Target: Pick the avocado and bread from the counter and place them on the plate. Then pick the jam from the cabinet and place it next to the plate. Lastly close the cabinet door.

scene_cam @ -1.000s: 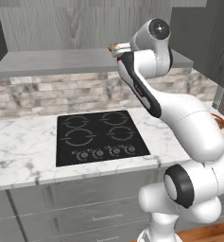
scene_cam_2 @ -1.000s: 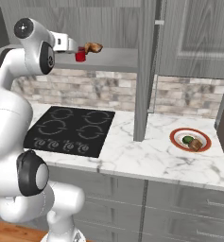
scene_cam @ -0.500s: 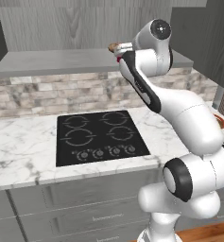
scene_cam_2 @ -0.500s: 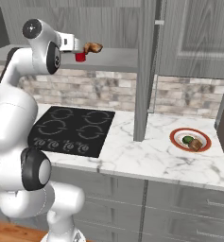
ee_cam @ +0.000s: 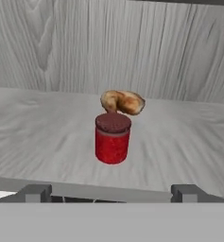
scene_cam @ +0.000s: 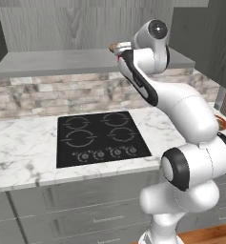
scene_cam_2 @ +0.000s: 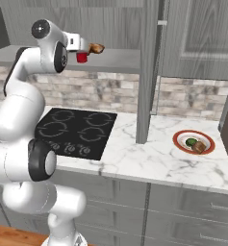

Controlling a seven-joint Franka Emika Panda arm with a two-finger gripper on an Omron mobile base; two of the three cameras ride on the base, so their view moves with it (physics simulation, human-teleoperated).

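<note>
One small red jam (ee_cam: 112,139) jar stands upright on the grey shelf of the cabinet (ee_cam: 47,137), and we see it dead ahead in our hand view, centred between our two finger tips (ee_cam: 35,193) and set back from the shelf's front edge. Its dark red lid faces up. Just behind it lies a golden-brown lumpy pastry (ee_cam: 123,101), close to or touching the jar's far side; we cannot tell which. Our gripper (ee_cam: 111,193) is spread wide with nothing between its jaws, held short of the shelf edge and apart from the jar.

From the right base view we find the jam (scene_cam_2: 82,57) just past our hand, with the pastry (scene_cam_2: 96,48) beyond it. Further right, the cabinet door (scene_cam_2: 149,72) stands open, edge-on to us. Below, on the marble counter (scene_cam_2: 144,158), the plate (scene_cam_2: 180,137) carries the avocado (scene_cam_2: 190,142) and the bread (scene_cam_2: 199,147) side by side. Left of the plate, the black cooktop (scene_cam_2: 72,132) sits inset in the worktop.
</note>
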